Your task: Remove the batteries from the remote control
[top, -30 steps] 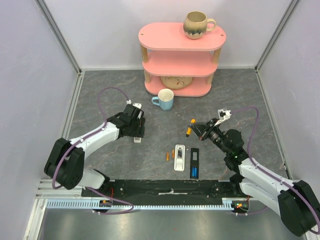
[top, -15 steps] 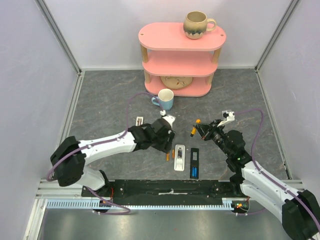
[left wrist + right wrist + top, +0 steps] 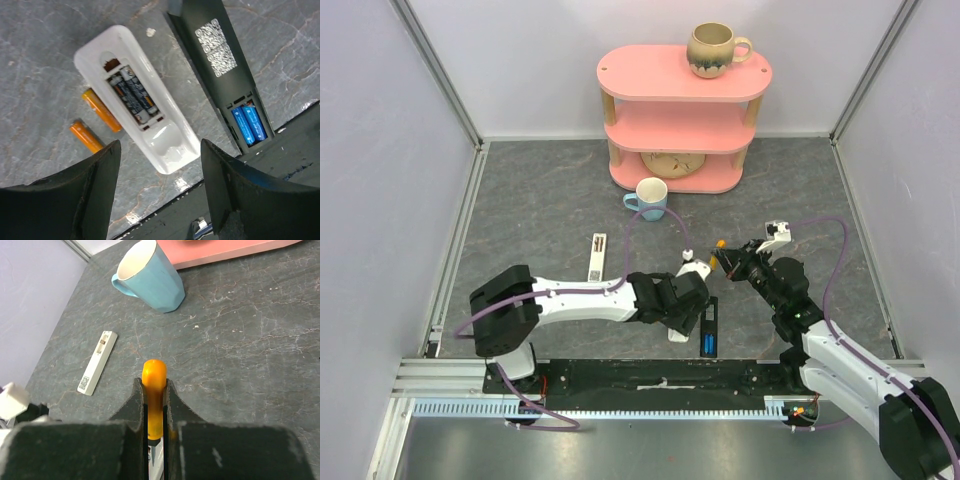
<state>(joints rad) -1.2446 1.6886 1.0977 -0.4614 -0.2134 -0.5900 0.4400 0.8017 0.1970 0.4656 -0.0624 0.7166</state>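
- Left gripper (image 3: 160,147): jaws apart, nothing between them. It hangs directly over the white remote (image 3: 170,145), with its fingers (image 3: 95,190) straddling the remote's near end.
- White remote: lies back-up on the table (image 3: 45,60) at the near edge, cover off, compartment exposed.
- Dark cells (image 3: 132,95): two, seated side by side in the white remote's compartment, touching each other. In the left wrist view they sit just ahead of the fingertips and a little left of the gap's centre line.
- Long axis of the dark cells: along the remote's length, running upper left to lower right in the left wrist view. This is skewed to the jaws' closing line rather than square across it. Judgement: the wrist needs some turning before a clean crosswise pinch.
- Orange batteries (image 3: 101,110): two, loose on the table just beside the white remote's left flank. They lie roughly parallel to it, one close against it and one a little further out.
- Black remote (image 3: 220,65): lies beside the white one on its right, with two blue batteries (image 3: 248,124) in the well at its near end, axes along its body.
- Right gripper (image 3: 154,387): clamped on an orange-handled screwdriver (image 3: 154,371), held up off the table and apart from both remotes.
- Nearer arm: the left, by a clear margin.
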